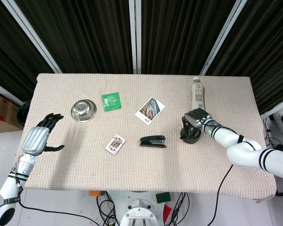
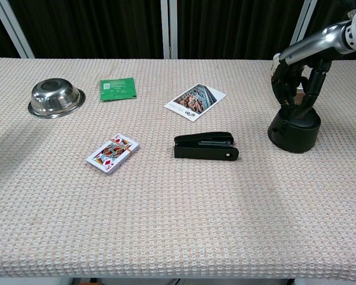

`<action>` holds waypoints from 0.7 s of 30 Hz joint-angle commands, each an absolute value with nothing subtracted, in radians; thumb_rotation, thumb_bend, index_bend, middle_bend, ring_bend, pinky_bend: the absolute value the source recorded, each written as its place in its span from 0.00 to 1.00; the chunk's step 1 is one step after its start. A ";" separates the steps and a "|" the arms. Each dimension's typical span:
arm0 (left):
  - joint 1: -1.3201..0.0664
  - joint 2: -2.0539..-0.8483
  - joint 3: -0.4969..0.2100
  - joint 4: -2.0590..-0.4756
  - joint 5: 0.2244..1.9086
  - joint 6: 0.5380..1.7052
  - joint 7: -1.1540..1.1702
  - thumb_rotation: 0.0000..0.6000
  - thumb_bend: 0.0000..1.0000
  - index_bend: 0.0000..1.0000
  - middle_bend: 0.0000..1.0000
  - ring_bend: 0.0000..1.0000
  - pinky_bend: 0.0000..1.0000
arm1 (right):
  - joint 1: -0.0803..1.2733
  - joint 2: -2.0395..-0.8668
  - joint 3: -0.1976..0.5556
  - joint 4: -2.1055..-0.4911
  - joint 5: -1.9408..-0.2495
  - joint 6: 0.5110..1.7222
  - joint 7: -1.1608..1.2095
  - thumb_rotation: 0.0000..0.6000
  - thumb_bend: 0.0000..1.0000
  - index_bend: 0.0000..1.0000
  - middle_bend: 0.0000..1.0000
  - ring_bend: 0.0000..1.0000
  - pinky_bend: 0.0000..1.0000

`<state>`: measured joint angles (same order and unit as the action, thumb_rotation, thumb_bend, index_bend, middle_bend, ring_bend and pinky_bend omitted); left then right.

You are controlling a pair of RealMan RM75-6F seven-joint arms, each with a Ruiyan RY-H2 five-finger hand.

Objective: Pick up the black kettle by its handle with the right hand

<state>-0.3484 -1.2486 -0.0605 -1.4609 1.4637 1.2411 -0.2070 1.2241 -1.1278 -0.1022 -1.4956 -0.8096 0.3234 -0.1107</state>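
Head view: your left hand (image 1: pixel 37 136) is held open above the table, just inside its left edge; a bottle (image 1: pixel 196 93) lies behind the kettle (image 1: pixel 190 134). Chest view: right hand (image 2: pixel 295 80) over the kettle (image 2: pixel 294 132), fingers (image 2: pixel 309 95) down around its handle; can't tell whether they grip. Bowl (image 2: pixel 56 99) upside down.

A: Where does the head view sit?
B: High above, looking steeply down on the whole counter (image 1: pixel 217 160), both arms included.
A: And the chest view?
B: Lower and nearer, facing across the counter toward the dark curtain (image 2: pixel 225 27). Both share the stapler (image 1: pixel 153 141), cards (image 1: pixel 115 144) and bowl (image 1: pixel 83 110).
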 commanded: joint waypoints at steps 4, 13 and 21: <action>-0.347 -1.248 -0.060 -1.459 1.464 1.242 -0.210 1.00 0.06 0.12 0.10 0.05 0.23 | 1.225 -1.126 -0.097 -1.497 -0.822 0.319 -0.091 0.80 0.00 0.46 0.43 0.36 0.27; -0.348 -1.248 -0.058 -1.457 1.464 1.237 -0.214 1.00 0.06 0.12 0.09 0.05 0.23 | 1.215 -1.125 -0.091 -1.501 -0.854 0.328 -0.072 0.80 0.02 0.50 0.47 0.50 0.17; -0.348 -1.246 -0.056 -1.458 1.463 1.234 -0.215 1.00 0.06 0.12 0.09 0.05 0.24 | 1.221 -1.115 -0.109 -1.512 -0.870 0.322 -0.079 0.80 0.03 0.55 0.51 0.51 0.16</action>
